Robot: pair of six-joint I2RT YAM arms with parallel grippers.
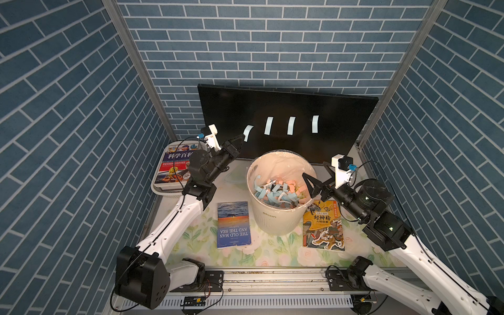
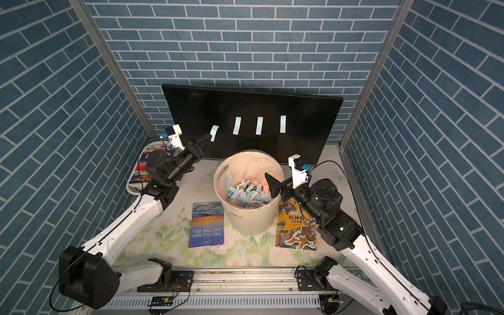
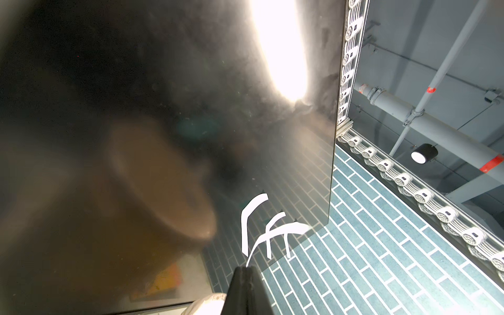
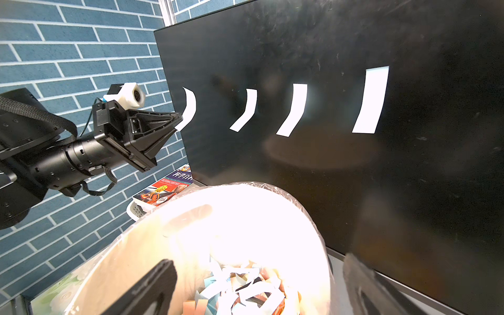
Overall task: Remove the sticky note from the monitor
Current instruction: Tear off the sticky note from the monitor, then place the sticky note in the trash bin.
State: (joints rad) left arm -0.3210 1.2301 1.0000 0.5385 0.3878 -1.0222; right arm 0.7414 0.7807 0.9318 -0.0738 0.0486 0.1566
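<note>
**Left gripper pinching end note on monitor; right gripper wide open over bin**

The monitor [image 1: 231, 109], a large, thin, glossy black flat panel, leans vs. the blue brick-pattern back wall [image 1: 272, 41], right behind the bin. Four narrow pale paper strips sit in a row across mid-screen.

The left gripper [image 1: 241, 137] has its jaws fully closed on the lower end of the leftmost sticky note [image 1: 247, 132], the strip on the robot's left. The note bows away from the glass. Its upper end appears stuck to the screen, though that can't be confirmed. The right wrist view shows the pinch best: black fingertips [image 4: 178, 120] meet on the curled strip [image 4: 189, 109]. The other 3 notes [image 1: 291, 126] are on the screen, lower ends lifting a bit.

The right gripper [image 1: 313, 169] has its jaws spread wide w/ nothing held. It hovers over the right side of the bin [image 1: 272, 218], a round cream-white plastic wastebasket w/ clear liner. The bin is full of blue, pink & white paper strips.

On the pale floral tablecloth [image 1: 272, 253]:
- A blue paperback [image 1: 233, 225], "The Old Man and the Sea", lies just left of the bin.
- A yellow illustrated book [image 1: 324, 226] lies just right of it, partly under the right arm.
- A colourful glossy book [image 1: 174, 166] rests on a white perforated tray [image 1: 163, 191] far left, partly under the left arm.
</note>
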